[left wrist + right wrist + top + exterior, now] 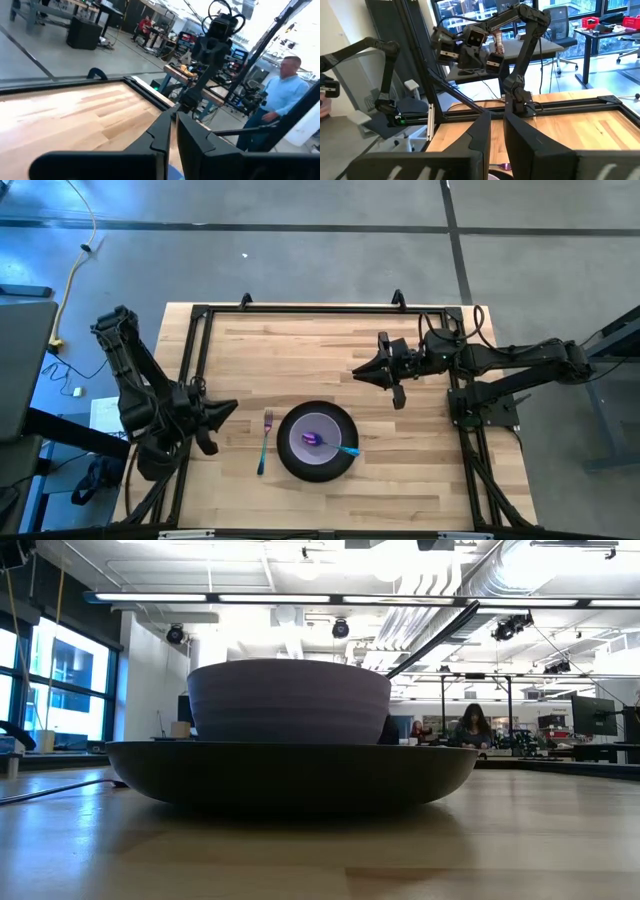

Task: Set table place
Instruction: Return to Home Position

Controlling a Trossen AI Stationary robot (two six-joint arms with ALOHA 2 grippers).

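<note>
a: where does the place setting stand?

b: near the front middle of the bench point(300, 360). the black plate point(318, 474) lies flat on the light planks. the lavender bowl point(306, 434) sits in its centre. the spoon point(346, 449) rests in the bowl, its teal handle leaning out over the rim to the right.

a: and the fork?

b: the fork point(264, 442) lies on the wood just beside the plate, on its left, apart from the rim, tines toward the far side. it's purple at the head and teal down the handle, like the spoon.

a: why that layout?

b: it reads as an ordinary setting, i'd say. the bowl is stacked on the plate so both share one spot, the fork is on the customary side, and the spoon is parked where it can't roll. seen from bench height the bowl point(290, 700) is a matte, steep-walled tub sitting level in the shallow dark plate point(290, 775), and the spoon handle point(430, 640) slants up out of it.

a: the claws?

b: both are clenched on nothing. the left claw point(232, 409) hangs by the left side of the black rail frame point(300, 309), near the fork but not touching it. the right claw point(357, 373) hovers over the far right of the bench, well apart from the plate.

a: why out there?

b: i judge the setting nearly complete, with the left arm still moving. a wide swing could clip that raised spoon handle, so standing clear makes sense.
</note>
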